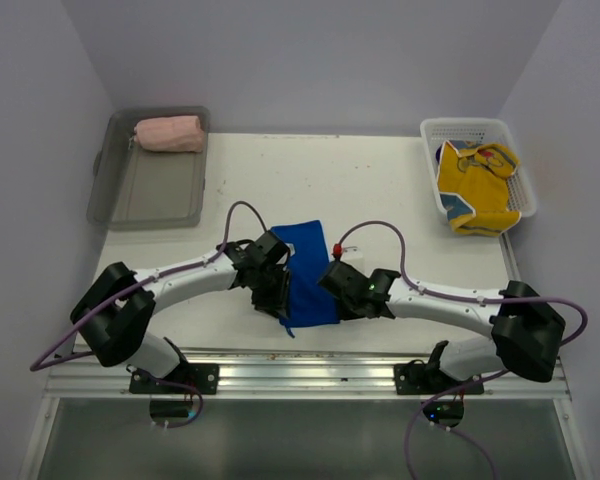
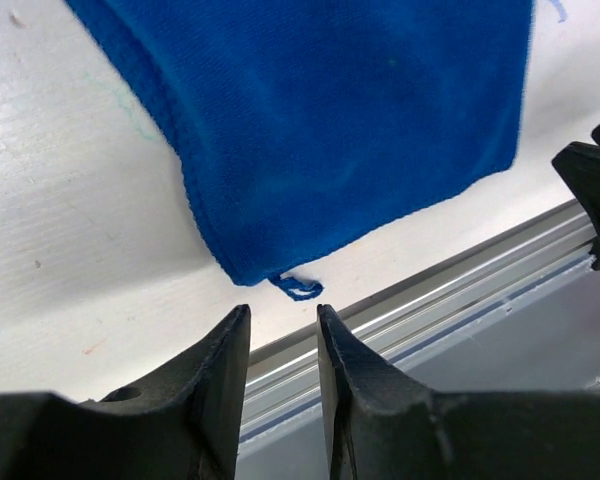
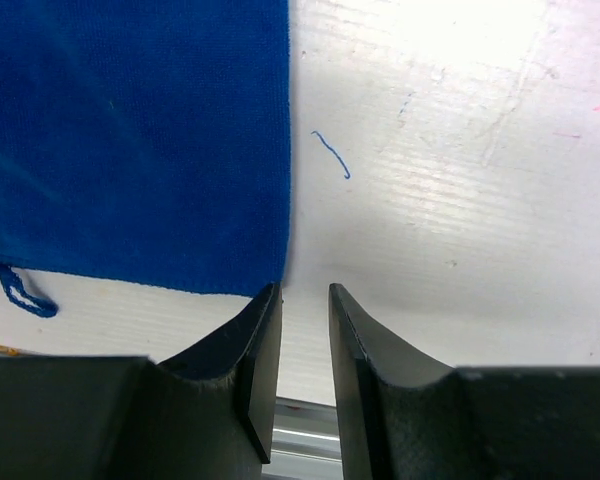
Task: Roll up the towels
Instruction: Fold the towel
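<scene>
A royal blue towel lies flat on the white table between my two grippers. My left gripper stands at its near left corner, jaws a little apart with nothing between them; that view shows the towel just beyond the gripper, a loose loop hanging from the corner. My right gripper is at the near right corner, open and empty, its left fingertip beside the towel's edge, the gripper over bare table. A salmon pink towel lies rolled up. A yellow towel lies crumpled.
The pink towel rests in a grey tray at the back left. The yellow one fills a white mesh basket at the back right. An aluminium rail runs along the table's near edge. A loose blue thread lies on the table.
</scene>
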